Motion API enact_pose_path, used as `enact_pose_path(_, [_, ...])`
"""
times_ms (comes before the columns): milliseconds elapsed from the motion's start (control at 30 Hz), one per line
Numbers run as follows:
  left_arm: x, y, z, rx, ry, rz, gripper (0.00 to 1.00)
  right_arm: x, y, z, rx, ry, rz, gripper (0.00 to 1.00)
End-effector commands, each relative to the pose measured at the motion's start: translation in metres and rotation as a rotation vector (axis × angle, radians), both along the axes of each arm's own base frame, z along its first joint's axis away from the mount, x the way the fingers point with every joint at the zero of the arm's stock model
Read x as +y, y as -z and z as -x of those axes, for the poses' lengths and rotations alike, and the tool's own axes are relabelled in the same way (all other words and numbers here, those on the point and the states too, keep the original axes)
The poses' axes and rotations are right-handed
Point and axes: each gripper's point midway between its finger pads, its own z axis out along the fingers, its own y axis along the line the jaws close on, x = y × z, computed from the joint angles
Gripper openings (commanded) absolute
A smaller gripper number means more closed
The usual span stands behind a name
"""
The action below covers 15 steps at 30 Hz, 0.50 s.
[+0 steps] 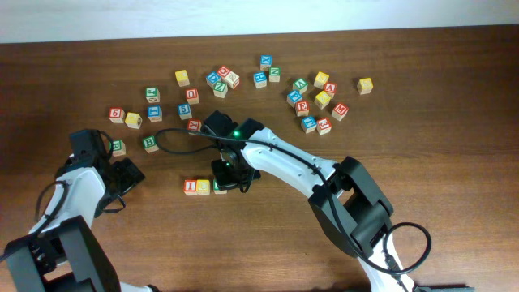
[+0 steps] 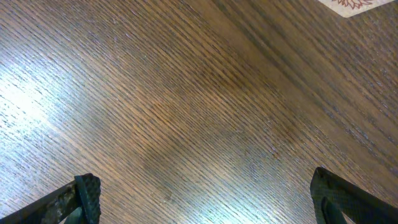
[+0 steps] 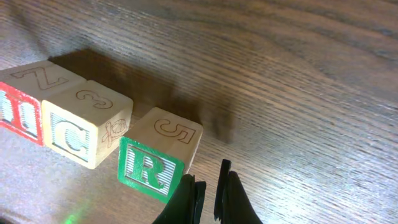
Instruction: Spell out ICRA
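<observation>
Three cubes stand in a row on the table. The red "I" cube (image 3: 18,115) and the yellow-sided "C" cube (image 3: 74,134) sit flush. The green "R" cube (image 3: 152,168) follows, turned slightly and with a small gap between it and the C. From overhead I see the I (image 1: 190,186) and the C (image 1: 203,186); the arm hides part of the R. My right gripper (image 3: 209,182) is shut with nothing in it, its fingers just right of the R. A red cube that looks like the "A" (image 1: 330,88) lies in the far right cluster. My left gripper (image 2: 204,186) is open over bare wood.
Loose letter and digit cubes lie scattered across the far half of the table (image 1: 454,162), with a dense cluster (image 1: 312,105) at the right. Two green cubes (image 1: 150,143) lie near the left arm. The right arm's cable (image 1: 174,146) loops over the wood.
</observation>
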Motion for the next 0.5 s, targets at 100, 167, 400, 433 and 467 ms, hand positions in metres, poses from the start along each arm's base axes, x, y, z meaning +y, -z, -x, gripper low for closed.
enact_pose_path(100, [0.002,-0.001,0.002,-0.001,-0.009,-0.007,0.99,-0.001,0.003,0.002,0.023,0.004,-0.004,0.04])
enact_pose_path(167, [0.002,-0.001,0.002,-0.001,-0.009,-0.007,0.99,-0.001,0.004,0.002,0.018,0.004,0.0,0.04])
enact_pose_path(400, [0.002,-0.001,0.003,-0.001,-0.009,-0.007,0.99,-0.018,0.009,-0.019,-0.097,0.025,0.102,0.04])
enact_pose_path(433, [0.002,-0.001,0.002,-0.001,-0.009,-0.007,0.99,-0.018,0.009,-0.019,-0.098,0.025,0.101,0.04])
enact_pose_path(467, [0.002,-0.001,0.002,-0.001,-0.009,-0.007,0.99,-0.017,0.009,-0.019,-0.095,0.024,0.098,0.04])
